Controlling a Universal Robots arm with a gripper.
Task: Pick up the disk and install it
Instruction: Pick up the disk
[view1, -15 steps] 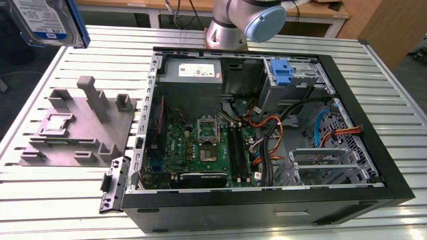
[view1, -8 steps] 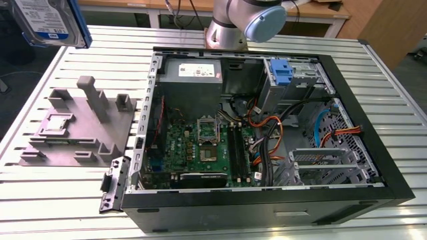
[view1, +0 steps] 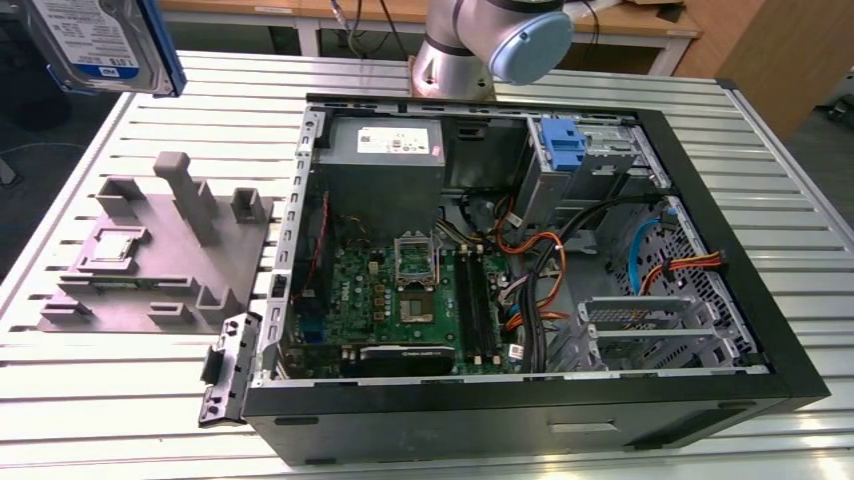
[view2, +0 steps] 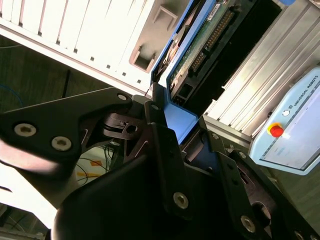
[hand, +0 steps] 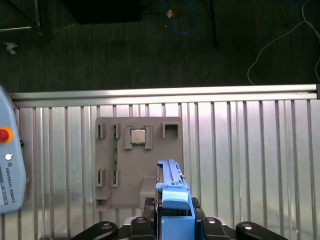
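gripper (hand: 174, 212) clamped on disk (view1: 96, 38) | disk aloft over table (view1: 134, 400) corner, exterior view's left, above fixture (view1: 160, 250) | pickup done, install into case (view1: 747, 300) not yet done

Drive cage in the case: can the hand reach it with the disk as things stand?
Probably yes. The hand holds the disk clear of the open case; the drive cage looks empty, with cables beside it, not across.

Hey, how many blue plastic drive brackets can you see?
2. One blue bracket frames the disk gripped in the end effector; a second bracket stands inside the computer case. Others may be hidden.
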